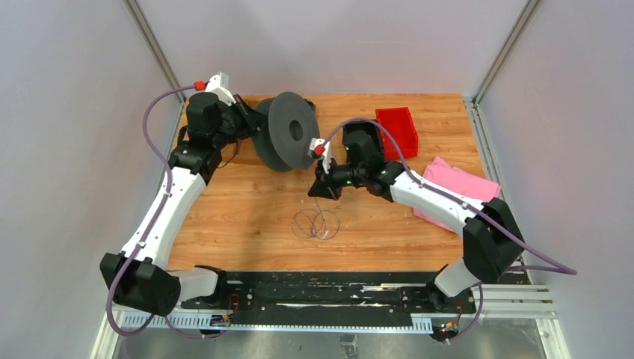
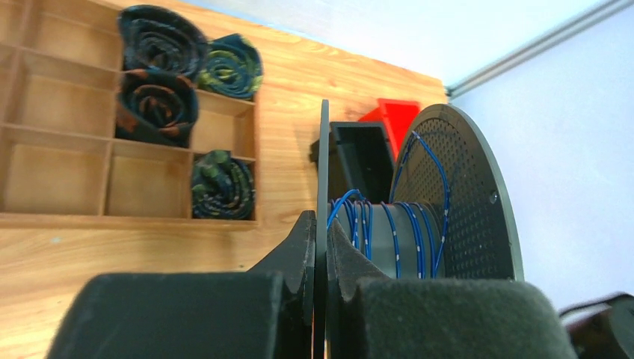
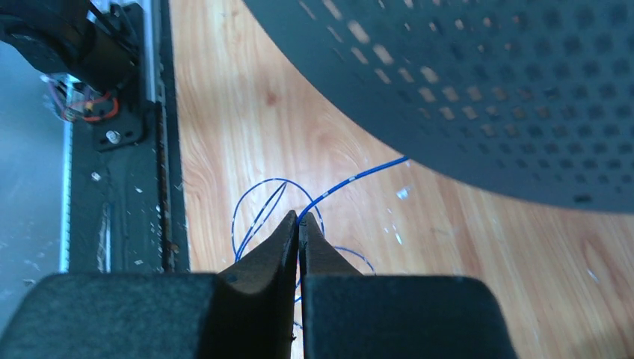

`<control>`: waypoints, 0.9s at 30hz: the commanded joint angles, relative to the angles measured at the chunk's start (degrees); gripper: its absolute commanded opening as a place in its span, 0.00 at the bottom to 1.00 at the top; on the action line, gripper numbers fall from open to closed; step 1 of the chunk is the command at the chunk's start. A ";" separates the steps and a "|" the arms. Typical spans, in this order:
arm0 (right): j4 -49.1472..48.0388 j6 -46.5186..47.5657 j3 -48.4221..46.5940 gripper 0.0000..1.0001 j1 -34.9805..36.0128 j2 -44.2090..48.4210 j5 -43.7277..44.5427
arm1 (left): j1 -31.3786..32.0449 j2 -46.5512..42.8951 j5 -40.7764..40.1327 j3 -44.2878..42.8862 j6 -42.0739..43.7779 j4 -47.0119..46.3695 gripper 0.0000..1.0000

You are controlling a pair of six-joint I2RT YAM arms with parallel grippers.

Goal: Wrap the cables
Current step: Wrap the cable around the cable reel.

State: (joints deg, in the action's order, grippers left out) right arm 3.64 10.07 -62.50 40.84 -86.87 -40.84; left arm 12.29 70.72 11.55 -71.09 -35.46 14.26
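Observation:
A big grey spool (image 1: 288,131) is held up in the air over the back of the wooden table. My left gripper (image 1: 250,126) is shut on its near flange (image 2: 323,157); in the left wrist view the thin disc runs between the two pads. Several turns of thin blue cable (image 2: 396,232) lie round the core. My right gripper (image 3: 299,221) hovers just right of the spool's front and is shut on the cable (image 3: 351,179), which runs from its tips up to the flange (image 3: 478,90). Loose cable loops (image 1: 315,223) lie on the table below it.
A red bin (image 1: 396,129) sits at the back right and a pink cloth (image 1: 456,191) lies under the right arm. In the left wrist view a wooden divider tray (image 2: 112,202) holds rolled dark fabric. The black base rail (image 3: 142,164) runs along the near edge.

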 commanded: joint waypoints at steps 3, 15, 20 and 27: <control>1.52 -5.84 -7.76 0.01 5.03 -3.79 -3.31 | 0.21 -0.62 -11.77 0.95 5.35 -2.91 0.00; 9.70 -13.12 -21.99 0.01 6.19 -8.97 -8.16 | 8.53 -1.09 -24.95 1.41 19.72 -4.36 0.01; 11.30 -16.12 -26.39 0.01 6.23 -9.06 -8.41 | 10.87 -0.72 -28.10 2.04 23.71 -5.65 0.00; 14.39 -18.31 -33.88 0.01 5.27 -10.29 -7.85 | 14.31 -0.90 -31.54 2.77 29.02 -7.14 0.00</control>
State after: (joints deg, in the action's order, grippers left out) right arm 15.86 -4.84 -91.29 45.91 -97.82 -44.42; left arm 25.85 70.70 -13.43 -69.32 -12.05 14.63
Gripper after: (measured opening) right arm 0.011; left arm 0.051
